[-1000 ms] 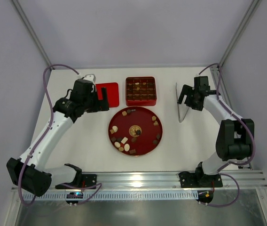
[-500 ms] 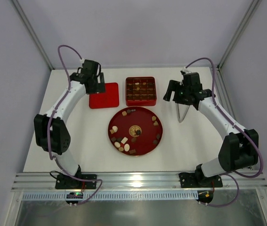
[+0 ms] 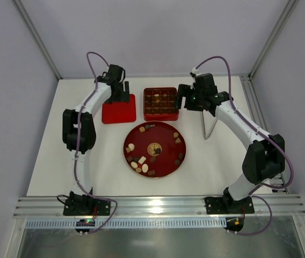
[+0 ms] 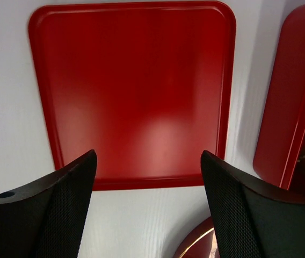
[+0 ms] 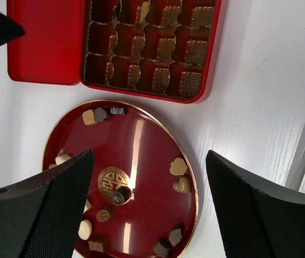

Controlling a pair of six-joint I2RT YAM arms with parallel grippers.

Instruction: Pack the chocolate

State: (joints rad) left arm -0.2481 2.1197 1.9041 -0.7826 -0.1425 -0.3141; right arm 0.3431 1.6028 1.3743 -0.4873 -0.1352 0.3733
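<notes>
On the round red plate (image 3: 167,161) the chocolate (image 3: 142,160) lies scattered, dark, tan and cream pieces mostly around the rim, with a cluster at the near left. None of it is held. Just beyond the plate sits the square red box (image 3: 160,104). Most of its paper cups look empty, though I cannot tell for every one. Its flat lid (image 4: 136,91) lies just left of it.

Both arms have swung in during the last second. The left gripper (image 4: 148,161) has come from the plate's left to hang over the lid, jaws wide though narrowing a little, with nothing between them. The right gripper (image 5: 150,156) has left the metal tongs (image 3: 209,122) lying on the table and now hovers by the box's right edge, spread wide and empty.

To my eye packing has barely begun, since the pieces on the plate are untouched.
</notes>
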